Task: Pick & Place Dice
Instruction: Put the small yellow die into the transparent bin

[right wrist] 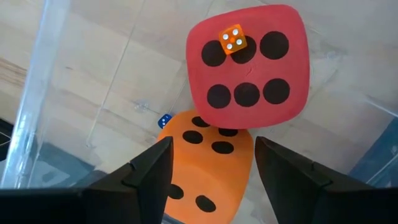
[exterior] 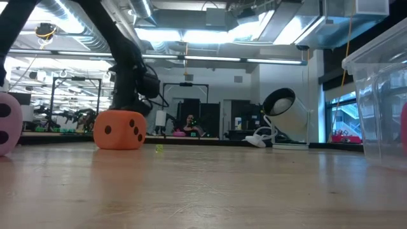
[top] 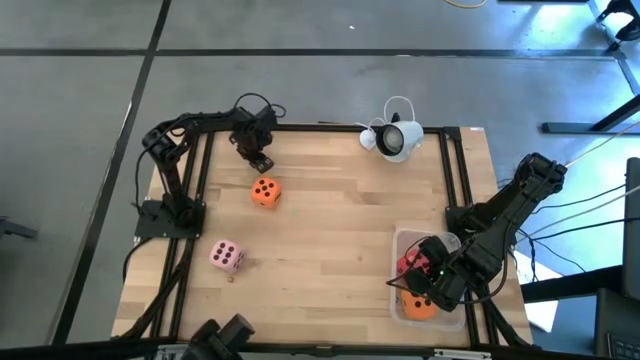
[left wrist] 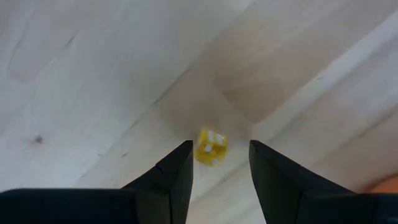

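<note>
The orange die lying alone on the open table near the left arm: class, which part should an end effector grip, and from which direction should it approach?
Grip the orange die across two opposite flat side faces, coming straight down from above. It sits flat on the table with clear space all round, and the left end effector, open just beyond it, is probably best placed. Being soft-looking, it likely needs only a light squeeze.

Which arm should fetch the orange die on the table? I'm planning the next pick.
Left: the left gripper hangs open just behind the orange die; the right gripper is over the bin.
</note>
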Controlling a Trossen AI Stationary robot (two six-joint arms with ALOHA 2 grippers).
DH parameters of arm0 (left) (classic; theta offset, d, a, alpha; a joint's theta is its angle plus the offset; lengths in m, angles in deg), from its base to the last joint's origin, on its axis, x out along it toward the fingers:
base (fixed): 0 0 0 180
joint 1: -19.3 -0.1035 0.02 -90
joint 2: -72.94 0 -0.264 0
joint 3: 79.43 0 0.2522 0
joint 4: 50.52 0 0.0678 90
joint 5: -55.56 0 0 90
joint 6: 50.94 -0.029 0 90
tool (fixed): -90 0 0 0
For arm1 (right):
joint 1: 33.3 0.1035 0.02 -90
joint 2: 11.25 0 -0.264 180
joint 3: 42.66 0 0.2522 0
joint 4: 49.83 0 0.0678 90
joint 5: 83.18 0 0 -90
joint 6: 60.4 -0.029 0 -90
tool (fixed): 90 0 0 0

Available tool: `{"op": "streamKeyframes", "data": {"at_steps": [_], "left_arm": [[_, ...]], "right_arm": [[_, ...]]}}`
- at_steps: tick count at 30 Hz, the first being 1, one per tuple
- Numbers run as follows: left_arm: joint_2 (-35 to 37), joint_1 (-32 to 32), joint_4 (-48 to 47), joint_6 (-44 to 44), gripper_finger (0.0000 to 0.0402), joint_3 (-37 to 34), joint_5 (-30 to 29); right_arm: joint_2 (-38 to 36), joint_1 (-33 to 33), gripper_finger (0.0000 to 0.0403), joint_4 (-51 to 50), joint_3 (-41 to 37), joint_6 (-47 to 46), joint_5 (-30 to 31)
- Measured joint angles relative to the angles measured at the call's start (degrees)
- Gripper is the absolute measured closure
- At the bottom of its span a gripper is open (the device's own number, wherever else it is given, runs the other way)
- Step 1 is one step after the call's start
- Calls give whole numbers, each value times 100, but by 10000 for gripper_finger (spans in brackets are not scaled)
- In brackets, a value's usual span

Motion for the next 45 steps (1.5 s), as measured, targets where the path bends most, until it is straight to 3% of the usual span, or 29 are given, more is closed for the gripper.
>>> {"op": "streamKeyframes", "data": {"at_steps": [24, 35, 45], "left_arm": [[179, -35, 60, -667, 252, 0, -208], [179, -33, 45, -1031, 286, 0, -84], [-53, 10, -35, -969, 279, 4, -105]], "right_arm": [[0, 0, 179, 46, 0, 16, 0], [0, 0, 179, 68, 0, 18, 0], [0, 0, 179, 129, 0, 20, 0]]}}
